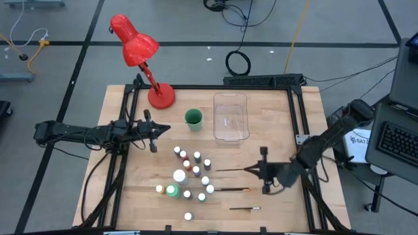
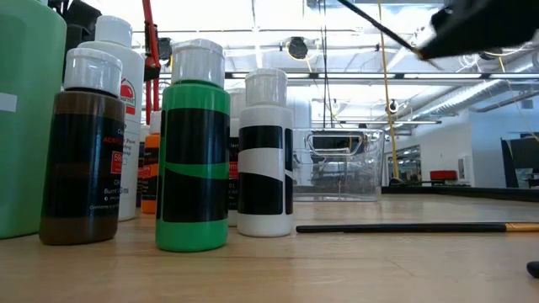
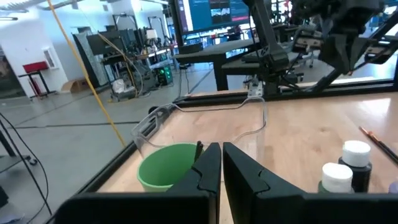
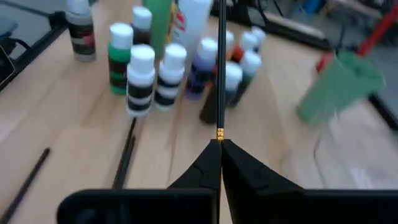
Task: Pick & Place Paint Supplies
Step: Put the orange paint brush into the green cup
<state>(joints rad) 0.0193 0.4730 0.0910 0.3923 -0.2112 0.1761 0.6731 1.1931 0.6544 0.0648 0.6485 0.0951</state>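
Small white-capped paint bottles (image 1: pixel 193 171) stand clustered on the wooden table, with a bigger white bottle (image 1: pixel 179 175) and a green one (image 1: pixel 172 190) among them. My right gripper (image 1: pixel 262 171) is to their right, shut on a thin dark brush (image 1: pixel 232 170) that points toward the bottles. Two more brushes (image 1: pixel 232 190) (image 1: pixel 245 209) lie flat nearer the front edge. My left gripper (image 1: pixel 155 134) hovers shut and holding nothing at the table's left, pointing level toward the green cup (image 3: pixel 168 165). My right gripper pinches the brush between its two fingertips at the gold ferrule end (image 4: pixel 220 134). The fingers slant slightly downward from the table's right, in line with the brush. The dark handle (image 4: pixel 220 62) sticks out ahead of the fingers, and the brush (image 2: pixel 379 29) is lifted clear of the table.
A clear plastic tray (image 1: pixel 230 117) stands at the far middle, with the green cup (image 1: pixel 193 118) to its left. A red desk lamp (image 1: pixel 140 52) rises from the far left corner. Bare wood lies between the bottles and the tray.
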